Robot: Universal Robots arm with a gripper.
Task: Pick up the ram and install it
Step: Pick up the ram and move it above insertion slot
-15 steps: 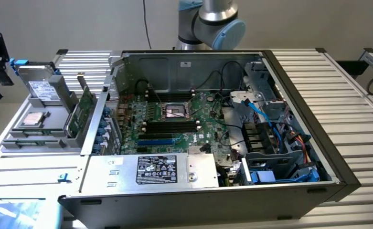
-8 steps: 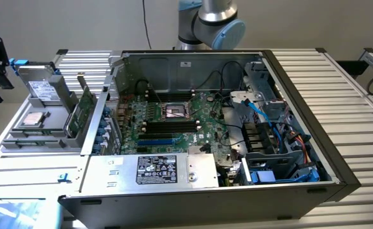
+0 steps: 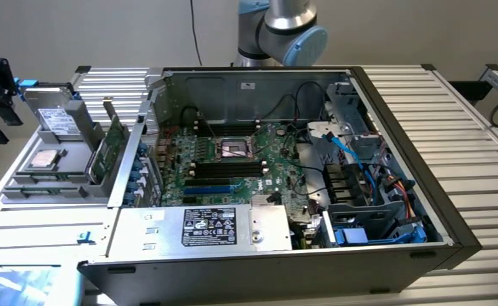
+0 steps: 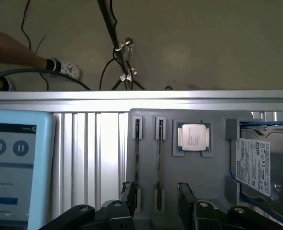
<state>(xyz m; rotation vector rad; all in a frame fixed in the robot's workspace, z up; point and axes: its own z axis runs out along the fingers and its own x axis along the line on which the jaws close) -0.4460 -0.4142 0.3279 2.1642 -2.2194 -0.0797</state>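
Jaws stand wide apart, empty, above the ram [image 4: 159,160] standing edge-up in the gray tray [image 4: 217,175]

The tablet screen [image 4: 9,167] shows a square stop sign and a two-bar pause sign in round buttons, with a faint word near them that seems to read "Running". The hard drive label [image 4: 256,163] carries lettering, seemingly "TOSHIBA". At six o'clock in the exterior view, the power supply label [image 3: 208,226] bears print too small to read.
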